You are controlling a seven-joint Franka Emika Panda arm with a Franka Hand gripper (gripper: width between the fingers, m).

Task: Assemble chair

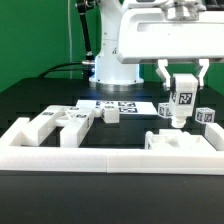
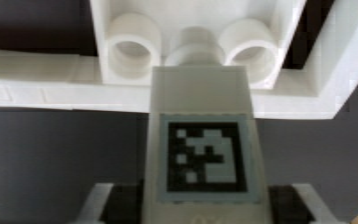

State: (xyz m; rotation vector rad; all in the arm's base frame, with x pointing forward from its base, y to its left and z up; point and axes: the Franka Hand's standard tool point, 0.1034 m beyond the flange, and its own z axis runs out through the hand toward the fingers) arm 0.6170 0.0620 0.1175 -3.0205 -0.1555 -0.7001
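Observation:
My gripper (image 1: pixel 182 90) is shut on a long white chair piece (image 1: pixel 181 104) that carries a marker tag, and holds it upright at the exterior view's right. In the wrist view the piece (image 2: pixel 202 120) runs out from between my fingers (image 2: pixel 115 200). Its far end sits over a white chair part with two round sockets (image 2: pixel 194 45). That part (image 1: pixel 178 142) lies on the table just below the held piece. I cannot tell whether the two touch.
Several loose white chair parts (image 1: pixel 62 124) lie at the exterior view's left, and a small one (image 1: pixel 111 115) near the middle. The marker board (image 1: pixel 122 105) lies at the back. A tagged piece (image 1: pixel 207 117) stands far right. A white raised border (image 1: pixel 110 158) runs along the front.

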